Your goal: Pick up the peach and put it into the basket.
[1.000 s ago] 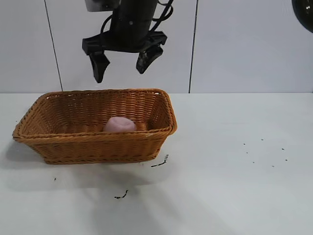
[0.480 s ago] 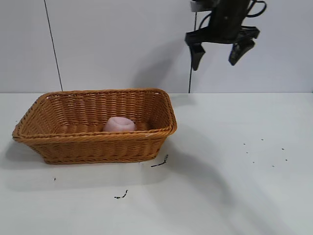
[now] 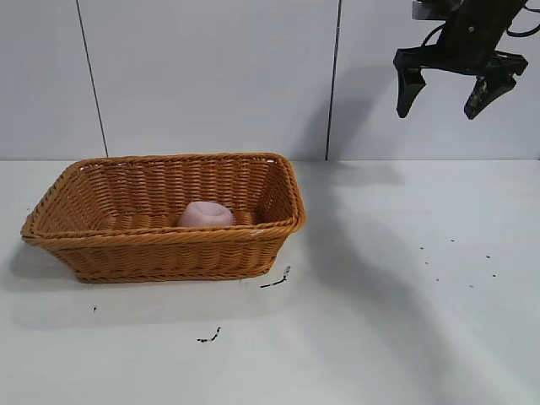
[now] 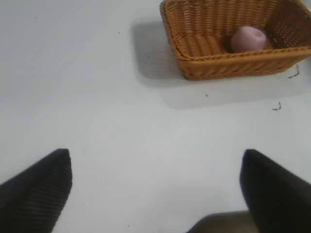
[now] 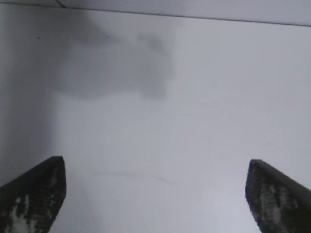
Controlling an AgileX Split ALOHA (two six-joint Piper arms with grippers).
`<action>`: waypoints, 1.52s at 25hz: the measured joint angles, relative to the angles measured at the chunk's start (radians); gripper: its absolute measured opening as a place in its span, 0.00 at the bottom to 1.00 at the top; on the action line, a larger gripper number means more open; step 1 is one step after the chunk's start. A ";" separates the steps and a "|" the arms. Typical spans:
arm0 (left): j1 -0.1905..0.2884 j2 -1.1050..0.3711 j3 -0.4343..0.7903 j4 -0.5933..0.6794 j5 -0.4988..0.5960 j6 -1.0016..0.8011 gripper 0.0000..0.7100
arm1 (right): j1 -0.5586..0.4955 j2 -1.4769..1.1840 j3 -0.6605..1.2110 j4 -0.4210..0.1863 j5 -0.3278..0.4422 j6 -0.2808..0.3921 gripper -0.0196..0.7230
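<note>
Peach lies in basket; right gripper high over bare tabletop, fingers wide, empty; best retreat clear; left gripper fingers wide.

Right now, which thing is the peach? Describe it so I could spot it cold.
Find the orange-brown wicker basket on the left of the white table. Inside it, by the near wall towards its right end, lies the peach: a small, matte, pale-pink lump, the only thing in the basket.
</note>
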 joint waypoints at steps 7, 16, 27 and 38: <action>0.000 0.000 0.000 0.000 0.000 0.000 0.97 | 0.000 -0.406 0.383 -0.003 0.001 0.000 0.95; 0.000 0.000 0.000 0.000 0.000 0.000 0.97 | 0.000 -0.962 0.898 -0.006 0.002 0.000 0.95; 0.000 0.000 0.000 0.000 0.000 0.000 0.97 | 0.000 -1.676 1.440 -0.006 -0.132 0.000 0.95; 0.000 0.000 0.000 0.000 0.000 0.000 0.97 | 0.000 -2.105 1.542 -0.006 -0.196 0.001 0.95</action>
